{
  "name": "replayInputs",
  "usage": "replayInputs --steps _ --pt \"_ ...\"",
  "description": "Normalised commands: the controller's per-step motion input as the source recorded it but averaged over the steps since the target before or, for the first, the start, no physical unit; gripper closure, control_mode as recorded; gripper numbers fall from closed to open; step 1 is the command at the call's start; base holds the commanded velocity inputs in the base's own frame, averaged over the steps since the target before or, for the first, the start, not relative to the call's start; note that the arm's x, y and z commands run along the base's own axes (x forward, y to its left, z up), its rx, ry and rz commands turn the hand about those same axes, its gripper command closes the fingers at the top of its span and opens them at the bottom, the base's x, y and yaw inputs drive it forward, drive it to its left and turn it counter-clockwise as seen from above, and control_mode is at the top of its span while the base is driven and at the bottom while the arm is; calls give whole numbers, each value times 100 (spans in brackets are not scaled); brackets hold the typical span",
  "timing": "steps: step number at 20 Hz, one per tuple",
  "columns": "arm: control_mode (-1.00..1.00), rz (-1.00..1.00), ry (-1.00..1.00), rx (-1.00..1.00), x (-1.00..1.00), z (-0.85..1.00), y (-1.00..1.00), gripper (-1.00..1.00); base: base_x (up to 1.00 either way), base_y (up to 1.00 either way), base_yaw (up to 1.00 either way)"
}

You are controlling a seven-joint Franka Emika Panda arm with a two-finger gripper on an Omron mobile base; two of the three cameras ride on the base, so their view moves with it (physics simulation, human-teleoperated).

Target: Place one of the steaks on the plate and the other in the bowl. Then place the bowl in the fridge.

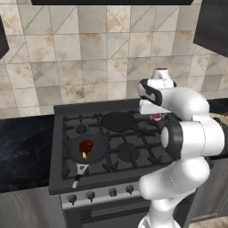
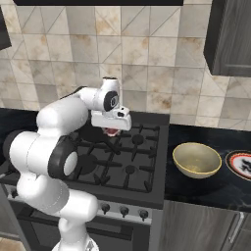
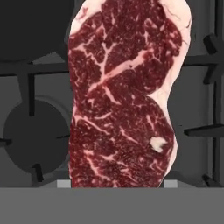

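Observation:
A pinkish-red marbled steak (image 3: pixel 122 96) hangs close in front of the hand camera, above the stove grates. My gripper (image 2: pixel 112 129) is shut on this steak (image 2: pixel 112 132) over the stove's back burners; the fingertips show on either side of the meat. In the left base view the same steak (image 1: pixel 156 117) peeks out under the hand. The dark reddish-brown steak (image 1: pixel 86 147) lies in a black frying pan (image 1: pixel 100 153) on the front left burner. A tan-yellow bowl (image 2: pixel 196 160) stands on the dark counter right of the stove, with the patterned plate (image 2: pixel 240 164) beyond it. The fridge is out of view.
A second black pan (image 1: pixel 118 121) sits on the back burner. The stove (image 2: pixel 128 169) has raised grates and knobs along its front. A dark wall cabinet (image 2: pixel 230 37) hangs above the counter at right. A tiled wall stands behind.

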Motion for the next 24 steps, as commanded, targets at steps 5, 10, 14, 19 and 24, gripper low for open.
replayInputs --steps 5,10,14,19,24 --pt "-100 -25 2 0 -27 12 -91 100 0 0 0" --pt "-100 -27 5 0 0 21 -94 100 0 0 0" --pt "-100 -37 16 2 0 0 -100 100 0 0 0" --pt "-100 -34 9 6 0 0 -100 100 0 0 0" --pt "-100 -28 4 2 2 -20 -85 100 0 0 0"
